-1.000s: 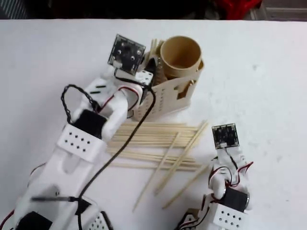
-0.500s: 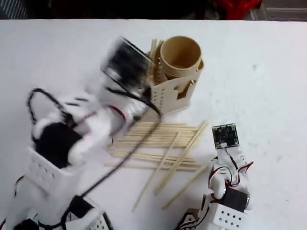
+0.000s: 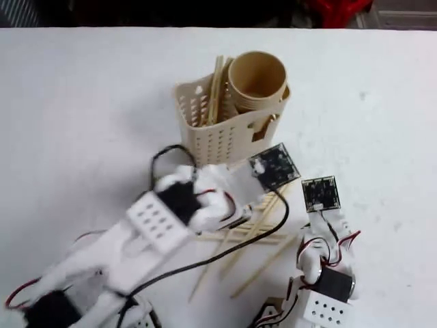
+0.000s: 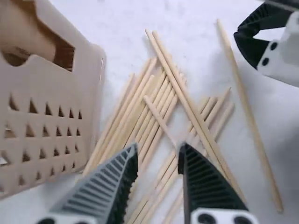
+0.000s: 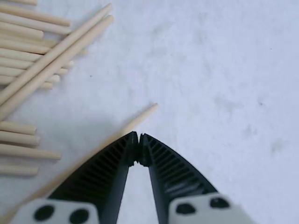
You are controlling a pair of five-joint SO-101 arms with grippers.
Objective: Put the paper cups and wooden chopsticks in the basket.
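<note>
The basket point(image 3: 218, 137) crowds one side of the chopstick pile point(image 4: 154, 116), the right claw point(image 5: 138, 149) another; bare desk point(image 3: 82, 102) lies open beyond them.

Matt wooden chopsticks point(image 4: 159, 112), perforated plastic basket point(image 3: 212, 140), ribbed tool pads point(image 4: 112, 184)

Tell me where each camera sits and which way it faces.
High view: fixed above the table, looking down on basket, chopsticks, left arm and right arm.
Left wrist view: on that arm, past the open left gripper onto chopsticks and basket.
Right wrist view: on that arm, past the shut right gripper onto the table.
High and left wrist views share the basket.
</note>
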